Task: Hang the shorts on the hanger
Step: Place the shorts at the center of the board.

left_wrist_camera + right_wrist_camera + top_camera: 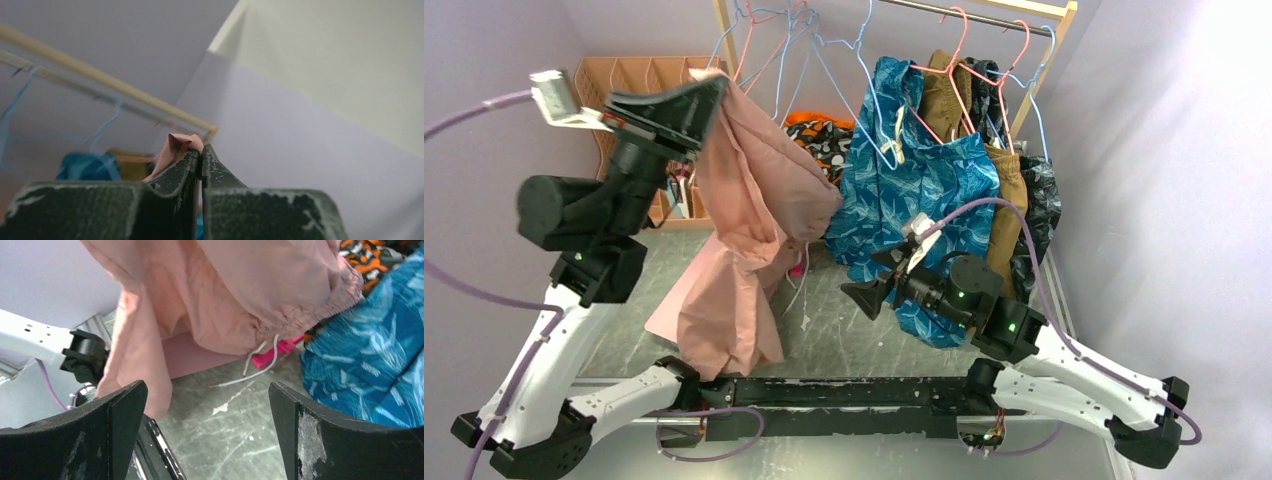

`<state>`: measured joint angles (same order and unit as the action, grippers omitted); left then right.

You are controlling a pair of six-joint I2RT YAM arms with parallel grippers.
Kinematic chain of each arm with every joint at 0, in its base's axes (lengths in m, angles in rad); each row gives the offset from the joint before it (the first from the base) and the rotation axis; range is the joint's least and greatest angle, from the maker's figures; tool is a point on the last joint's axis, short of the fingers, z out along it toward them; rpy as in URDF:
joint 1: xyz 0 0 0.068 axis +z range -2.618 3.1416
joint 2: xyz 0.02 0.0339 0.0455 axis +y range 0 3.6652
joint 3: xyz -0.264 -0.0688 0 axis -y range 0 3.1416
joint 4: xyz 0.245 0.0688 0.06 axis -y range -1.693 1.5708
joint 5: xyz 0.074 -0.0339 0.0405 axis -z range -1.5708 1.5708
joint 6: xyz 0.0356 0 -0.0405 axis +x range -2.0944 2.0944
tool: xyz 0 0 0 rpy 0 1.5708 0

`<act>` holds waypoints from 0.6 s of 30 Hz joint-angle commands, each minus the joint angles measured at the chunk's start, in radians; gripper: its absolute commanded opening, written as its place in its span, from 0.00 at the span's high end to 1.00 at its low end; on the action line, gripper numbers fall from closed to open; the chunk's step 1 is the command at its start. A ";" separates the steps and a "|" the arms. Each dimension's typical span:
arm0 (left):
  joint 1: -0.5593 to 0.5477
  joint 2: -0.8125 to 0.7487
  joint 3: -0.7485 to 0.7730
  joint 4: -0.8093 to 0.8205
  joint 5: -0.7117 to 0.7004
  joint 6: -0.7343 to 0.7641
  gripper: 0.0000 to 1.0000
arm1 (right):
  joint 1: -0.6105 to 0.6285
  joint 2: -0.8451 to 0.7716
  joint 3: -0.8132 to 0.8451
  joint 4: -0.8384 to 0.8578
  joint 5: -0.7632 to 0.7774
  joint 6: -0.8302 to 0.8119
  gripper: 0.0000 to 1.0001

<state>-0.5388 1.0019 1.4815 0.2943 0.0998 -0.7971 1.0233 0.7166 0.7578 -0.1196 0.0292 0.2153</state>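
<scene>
- Shorts [759, 200]: hoisted at the left and hanging in baggy salmon folds. The cloth is thin and soft, with a gathered waistband. We'd call this the lift-and-present step.
- Left gripper [201, 152]: up high, clamped tight on a pinch of the fabric.
- Right gripper [207, 390]: low, jaws spread wide, holding nothing, facing the waistband.
- Hanger [887, 148]: a thin blue wire triangle on the rail [984, 10], apart from the shorts. Next we'd want a second hold to spread that waistband.
- Drawstring [260, 357]: white cord, dangling loose.
</scene>
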 commanded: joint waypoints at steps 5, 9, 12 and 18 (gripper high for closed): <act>-0.004 -0.306 -0.339 -0.524 -0.648 0.178 0.93 | 0.007 -0.160 -0.086 -0.117 0.193 0.088 0.04; -0.003 -0.421 -0.461 -0.739 -0.959 0.140 0.93 | 0.006 -0.192 -0.111 -0.135 0.232 0.110 0.04; -0.004 -0.449 -0.454 -0.914 -1.087 0.079 0.93 | 0.007 -0.177 -0.111 -0.134 0.252 0.118 0.04; -0.004 -0.418 -0.308 -1.313 -1.328 -0.203 0.78 | 0.006 -0.140 -0.096 -0.124 0.276 0.108 0.04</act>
<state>-0.5396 0.5640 1.0679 -0.6888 -0.9703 -0.7937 1.0233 0.5667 0.6598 -0.2470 0.2665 0.3180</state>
